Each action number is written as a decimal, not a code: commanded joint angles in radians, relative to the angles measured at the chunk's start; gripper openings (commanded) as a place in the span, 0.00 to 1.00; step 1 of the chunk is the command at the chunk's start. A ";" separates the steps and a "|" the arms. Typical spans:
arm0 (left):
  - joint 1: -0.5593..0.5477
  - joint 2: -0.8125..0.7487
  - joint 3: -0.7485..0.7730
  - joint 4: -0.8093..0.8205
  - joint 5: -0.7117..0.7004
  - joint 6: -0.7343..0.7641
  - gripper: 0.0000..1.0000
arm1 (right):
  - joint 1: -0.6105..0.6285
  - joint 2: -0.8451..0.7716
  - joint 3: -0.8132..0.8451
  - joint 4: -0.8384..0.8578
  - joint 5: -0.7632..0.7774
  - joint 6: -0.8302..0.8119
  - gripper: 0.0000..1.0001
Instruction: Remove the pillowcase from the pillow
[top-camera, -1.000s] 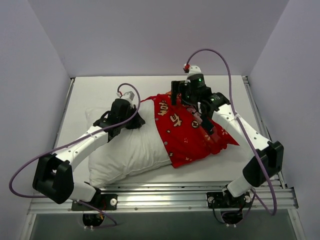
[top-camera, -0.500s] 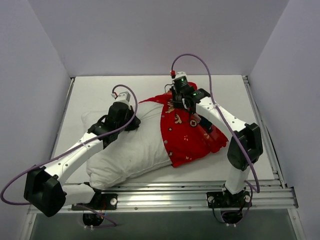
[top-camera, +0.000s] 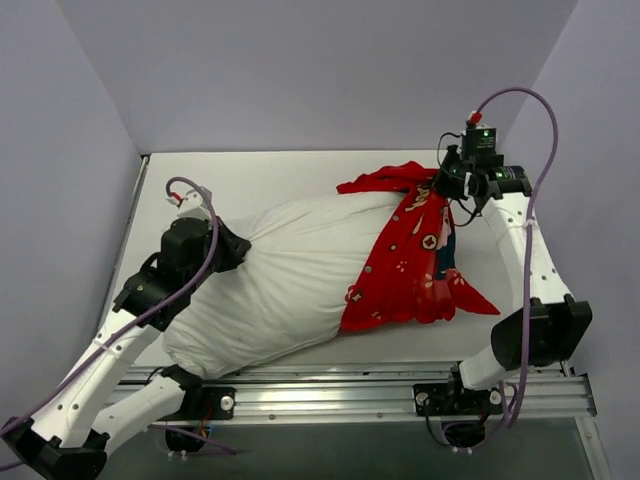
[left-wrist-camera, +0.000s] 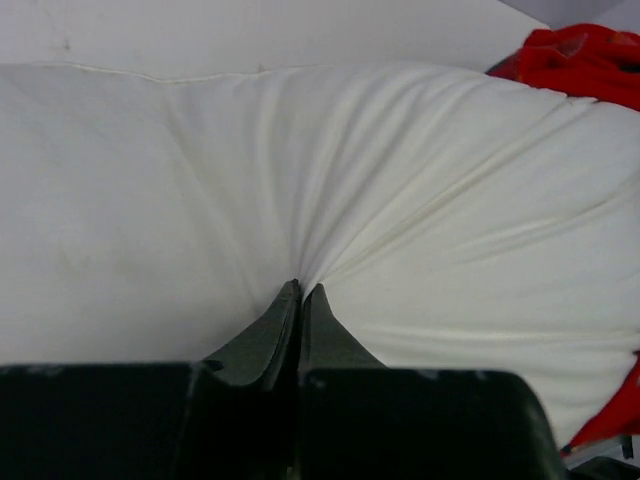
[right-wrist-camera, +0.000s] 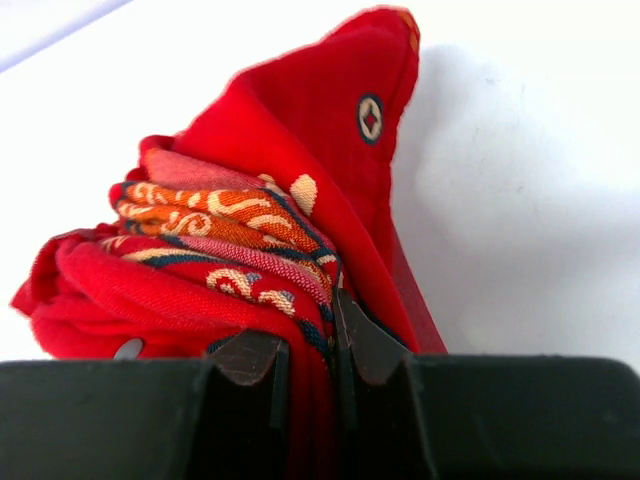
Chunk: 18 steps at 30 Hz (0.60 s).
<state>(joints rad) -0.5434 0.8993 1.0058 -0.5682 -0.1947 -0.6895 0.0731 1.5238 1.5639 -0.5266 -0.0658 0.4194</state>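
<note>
Red pillowcase (top-camera: 402, 268) bunches around the white pillow (top-camera: 280, 272).

the pillowcase (top-camera: 405, 265) is bright red, printed with small gold, orange and white motifs; the pillow (top-camera: 285, 275) is plain white.

White flat surface (top-camera: 290, 170) carries plump white fabric pillow (top-camera: 280, 275) lying across its middle. Bright red printed fabric pillowcase (top-camera: 405, 275) bunched over pillow's right end, corner trailing onto surface.
</note>
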 joint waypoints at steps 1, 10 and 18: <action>0.193 -0.066 0.114 -0.394 -0.319 0.203 0.02 | -0.176 -0.083 0.157 0.198 0.414 0.002 0.00; 0.442 0.065 0.281 -0.300 -0.198 0.304 0.02 | -0.272 -0.120 0.196 0.178 0.339 0.016 0.00; 0.295 0.226 0.284 -0.066 -0.035 0.283 0.02 | -0.098 -0.120 -0.037 0.269 0.120 0.005 0.00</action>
<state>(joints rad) -0.2424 1.1114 1.2575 -0.6708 0.0242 -0.5110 -0.0116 1.4601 1.5970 -0.5014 -0.2024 0.4576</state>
